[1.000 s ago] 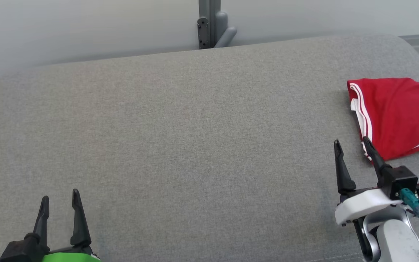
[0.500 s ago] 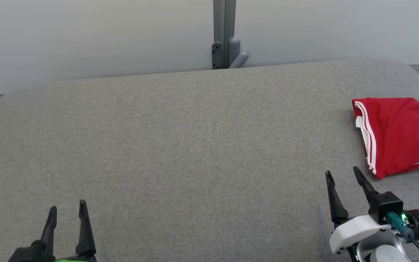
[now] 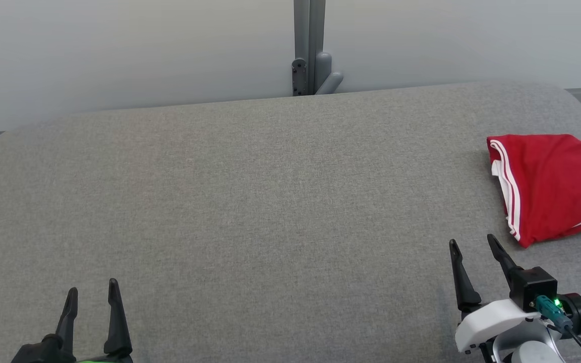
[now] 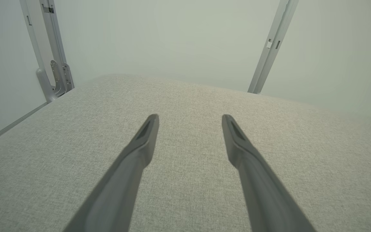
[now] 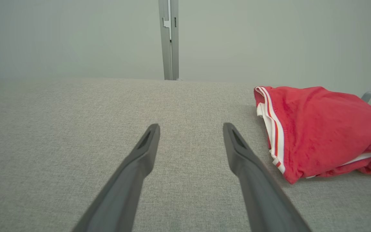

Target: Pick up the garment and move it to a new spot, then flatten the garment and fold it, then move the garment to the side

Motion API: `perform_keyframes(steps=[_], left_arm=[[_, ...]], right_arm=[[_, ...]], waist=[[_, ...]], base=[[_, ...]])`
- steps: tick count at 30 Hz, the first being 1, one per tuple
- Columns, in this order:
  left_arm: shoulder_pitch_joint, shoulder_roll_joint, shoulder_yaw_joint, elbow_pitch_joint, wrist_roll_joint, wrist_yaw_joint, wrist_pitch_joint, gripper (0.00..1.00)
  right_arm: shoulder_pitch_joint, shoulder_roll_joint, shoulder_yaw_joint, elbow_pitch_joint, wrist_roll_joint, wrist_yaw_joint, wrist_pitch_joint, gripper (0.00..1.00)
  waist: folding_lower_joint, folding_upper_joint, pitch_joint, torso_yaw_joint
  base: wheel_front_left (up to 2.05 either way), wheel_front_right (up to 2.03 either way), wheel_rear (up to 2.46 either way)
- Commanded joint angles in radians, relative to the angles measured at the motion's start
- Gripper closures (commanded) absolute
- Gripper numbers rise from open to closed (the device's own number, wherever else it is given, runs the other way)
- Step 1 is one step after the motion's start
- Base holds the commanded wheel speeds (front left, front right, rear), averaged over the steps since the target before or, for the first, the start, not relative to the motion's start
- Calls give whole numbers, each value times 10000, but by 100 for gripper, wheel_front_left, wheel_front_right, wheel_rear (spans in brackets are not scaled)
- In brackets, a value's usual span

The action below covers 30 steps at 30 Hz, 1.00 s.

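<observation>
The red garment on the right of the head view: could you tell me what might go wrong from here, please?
1. The garment lies near the rounded right end of the grey surface; a nudge might slide it off.
2. The open right gripper sits close to its striped edge and could snag it, loosening the fold.

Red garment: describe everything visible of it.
The red garment is soft fabric with white stripes along its left edge. It lies folded, slightly rumpled, at the right of the gray padded surface, cut off by the head view's edge. The open right end effector stands near, not touching.
</observation>
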<state>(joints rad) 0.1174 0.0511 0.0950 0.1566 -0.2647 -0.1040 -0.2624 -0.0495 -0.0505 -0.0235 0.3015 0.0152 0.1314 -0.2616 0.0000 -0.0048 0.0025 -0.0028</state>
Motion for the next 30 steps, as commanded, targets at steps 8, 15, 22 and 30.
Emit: perform_keyframes(steps=[8,15,22,30], left_arm=[[-3,7,-18,35,14,52,-26,0],[-11,7,-29,55,40,72,-25,0],[-13,7,-40,81,-14,93,-25,0],[-9,2,-53,77,11,84,-1,0]], right_arm=[[-91,-10,89,187,265,-17,-40,0],[-95,-10,239,286,346,-17,-41,0],[-120,-10,296,375,343,-17,-41,0],[-55,0,291,369,332,-1,-4,0]], waist=[[0,48,48,-26],[0,48,54,3],[0,48,45,7],[0,2,48,7]], base=[[0,0,0],[0,0,0],[0,0,0],[0,0,0]])
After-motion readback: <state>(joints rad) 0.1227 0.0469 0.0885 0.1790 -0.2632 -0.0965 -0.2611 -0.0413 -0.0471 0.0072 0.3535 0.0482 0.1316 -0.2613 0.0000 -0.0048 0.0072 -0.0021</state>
